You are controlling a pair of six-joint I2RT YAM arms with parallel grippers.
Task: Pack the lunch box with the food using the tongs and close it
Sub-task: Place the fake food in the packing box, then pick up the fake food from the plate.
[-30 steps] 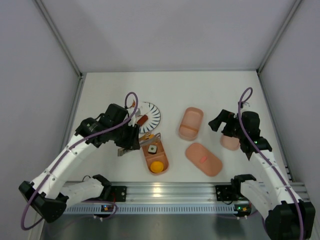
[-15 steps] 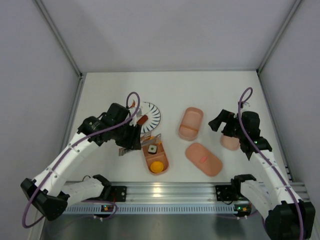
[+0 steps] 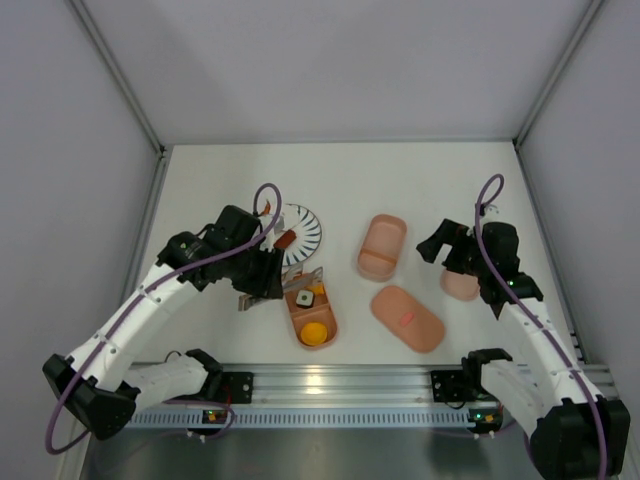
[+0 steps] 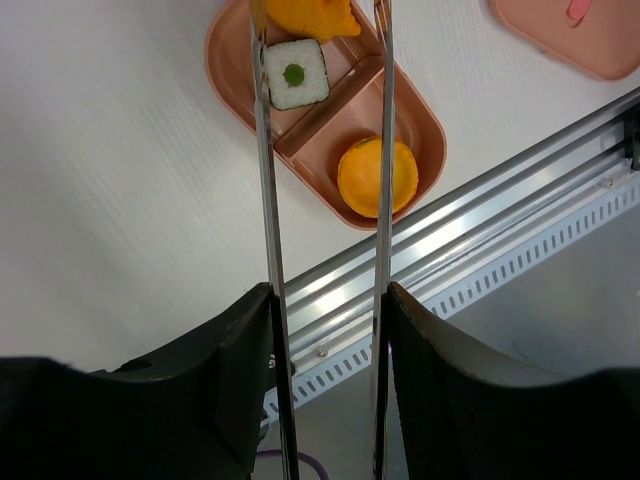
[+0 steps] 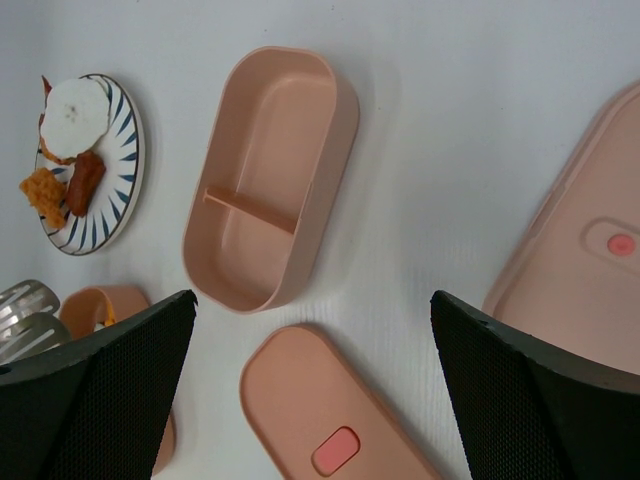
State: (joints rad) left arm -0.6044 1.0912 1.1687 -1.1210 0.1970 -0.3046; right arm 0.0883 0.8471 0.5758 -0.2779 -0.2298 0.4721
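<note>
Step in hand: I judge that I am dropping a piece of food into the filled tray (image 4: 320, 130). The tongs (image 4: 268, 200) hang over it with their arms spread.
Left fingers: the left gripper (image 4: 328, 300) clamps the tongs, one metal arm against each inner face.
Right fingers: the right gripper (image 5: 312, 300) is spread wide and holds nothing. It hovers well to the right of the filled tray.
Food in the filled tray: a white sushi square with a green centre (image 4: 294, 74) and a yellow-orange piece (image 4: 305, 15) lie in the far compartment. A round orange piece (image 4: 377, 176) lies in the near one. I cannot tell whether the tong tips touch the yellow-orange piece.
Food left: a white slice (image 5: 78, 115), a brown piece (image 5: 85, 182) and an orange crumbly piece (image 5: 43, 192) lie on the striped plate (image 3: 305, 228), just beyond the filled tray.
Rest of the lunch box: the empty divided tray (image 5: 270, 170) and the lid with a red mark (image 3: 407, 317) lie to the right of the filled tray. A second lid (image 5: 590, 270) lies further right.
Next move: lift the tongs clear, carry them to the plate, then squeeze on one piece without letting the tongs slip.
Change from a second ago: the left fingers have eased apart and the tongs have spread. The yellow-orange piece now shows beside the sushi square. The right arm has not moved.
</note>
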